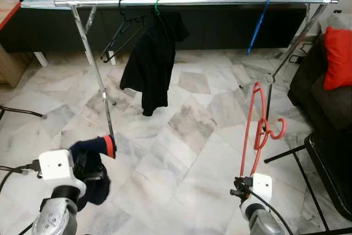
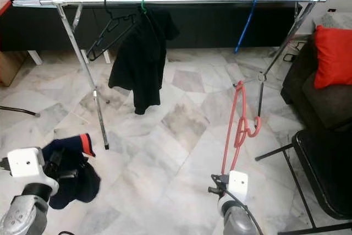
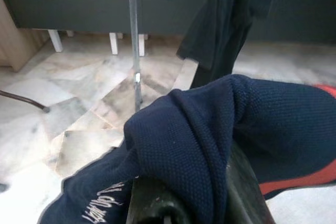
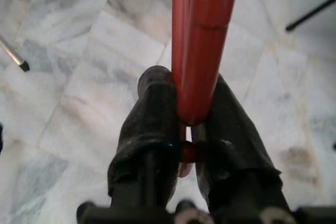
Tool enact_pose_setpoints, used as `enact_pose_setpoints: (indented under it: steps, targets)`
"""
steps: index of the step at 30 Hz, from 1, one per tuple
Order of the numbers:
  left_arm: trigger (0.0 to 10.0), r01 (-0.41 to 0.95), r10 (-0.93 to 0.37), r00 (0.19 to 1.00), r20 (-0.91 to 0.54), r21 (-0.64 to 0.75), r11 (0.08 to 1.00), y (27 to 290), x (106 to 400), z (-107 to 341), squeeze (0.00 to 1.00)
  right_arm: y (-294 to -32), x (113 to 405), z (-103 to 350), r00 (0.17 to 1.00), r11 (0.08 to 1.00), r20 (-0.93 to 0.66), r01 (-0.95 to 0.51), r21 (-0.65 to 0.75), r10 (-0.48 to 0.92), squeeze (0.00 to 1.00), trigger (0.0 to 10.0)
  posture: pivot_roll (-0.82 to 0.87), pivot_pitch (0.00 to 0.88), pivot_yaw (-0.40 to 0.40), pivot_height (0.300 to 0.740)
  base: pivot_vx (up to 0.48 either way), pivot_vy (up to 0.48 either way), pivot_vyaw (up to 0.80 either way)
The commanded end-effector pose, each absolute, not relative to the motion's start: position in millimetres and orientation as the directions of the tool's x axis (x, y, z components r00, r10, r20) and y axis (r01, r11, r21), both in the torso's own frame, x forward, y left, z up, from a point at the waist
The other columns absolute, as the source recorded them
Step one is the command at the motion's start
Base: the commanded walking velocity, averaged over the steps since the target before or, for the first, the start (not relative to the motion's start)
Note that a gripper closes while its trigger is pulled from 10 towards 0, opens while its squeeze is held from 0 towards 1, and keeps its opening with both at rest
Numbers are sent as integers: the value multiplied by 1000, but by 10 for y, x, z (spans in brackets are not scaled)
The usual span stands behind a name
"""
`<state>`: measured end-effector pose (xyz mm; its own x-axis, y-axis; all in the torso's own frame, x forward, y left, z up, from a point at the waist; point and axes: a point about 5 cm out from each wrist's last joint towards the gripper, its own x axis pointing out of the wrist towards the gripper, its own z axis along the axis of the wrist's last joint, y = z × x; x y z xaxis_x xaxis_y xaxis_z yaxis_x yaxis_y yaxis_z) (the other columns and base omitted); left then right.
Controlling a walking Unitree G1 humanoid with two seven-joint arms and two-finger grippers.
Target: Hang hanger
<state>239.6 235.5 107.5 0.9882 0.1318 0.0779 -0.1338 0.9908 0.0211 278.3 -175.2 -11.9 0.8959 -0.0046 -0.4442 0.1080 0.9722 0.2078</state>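
Stood before a metal clothes rack (image 1: 198, 2) on a marble floor (image 1: 187, 136), with a dark cabinet (image 1: 220, 26) behind it. Held a red hanger (image 1: 254, 130) upright in the right gripper (image 4: 185, 129), low at the robot's right, well below the rack's rail and nearer the robot than the rack's right legs. Clamped both black fingers (image 4: 149, 124) against the hanger's lower end, one on each side, with the red plastic pinched between them, as seen in the right wrist view. Pointed the hanger's hook (image 1: 275, 127) sideways toward the right, about halfway up its length, not touching the rail. Carried a navy garment (image 1: 93, 163) with a red-orange trim in the left gripper (image 3: 184, 203), low at the robot's left, near the foot of the rack's left leg (image 1: 102, 92). Draped that cloth over the left fingers so thickly that open or shut could not be told. Left a black shirt (image 1: 151, 61) hanging from a green hook (image 1: 158, 6) near the middle of the rail, with an empty black hanger (image 1: 122, 37) just beside it on the left side. Left a blue hanger (image 1: 257, 26) hanging farther along toward the right end. Showed a red cushion (image 1: 338, 56) on a dark sofa (image 1: 313, 89) at the right edge, and a black chair frame (image 1: 324, 174) below it.
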Motion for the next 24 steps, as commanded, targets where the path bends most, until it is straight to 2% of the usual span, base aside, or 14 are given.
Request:
enact_pose_setpoints:
  steps: [1,3,9,17,20,24]
  targets:
    - [10000,-173,171,984,51,38,984,2390,2338,951,0,-1801,2785,-110,899,969,-438,131,208,-27,0,10000,-21,75,-63,740,0,0,0]
    - [10000,-206,207,978,39,-15,978,2396,2333,923,0,-1818,2789,-111,895,965,-443,151,216,-41,0,10000,-16,55,-66,740,0,0,0]
    - [10000,-148,145,988,61,52,988,2308,2428,976,0,-1858,2864,-50,899,959,-433,181,218,-71,0,10000,2,0,-49,740,0,0,0]
    - [10000,-150,148,987,61,33,988,2322,2477,963,0,-1865,2849,-64,895,943,-432,234,238,-113,0,10000,-16,0,8,740,0,0,0]
    - [10000,-146,144,988,62,29,989,2301,2501,972,0,-1826,2785,-142,876,934,-469,254,252,-112,0,10000,-23,0,30,740,0,0,0]
    - [10000,-139,137,988,69,20,990,2281,2536,997,0,-1690,2648,-307,824,953,-565,201,225,-41,0,10000,-32,0,44,740,0,0,0]
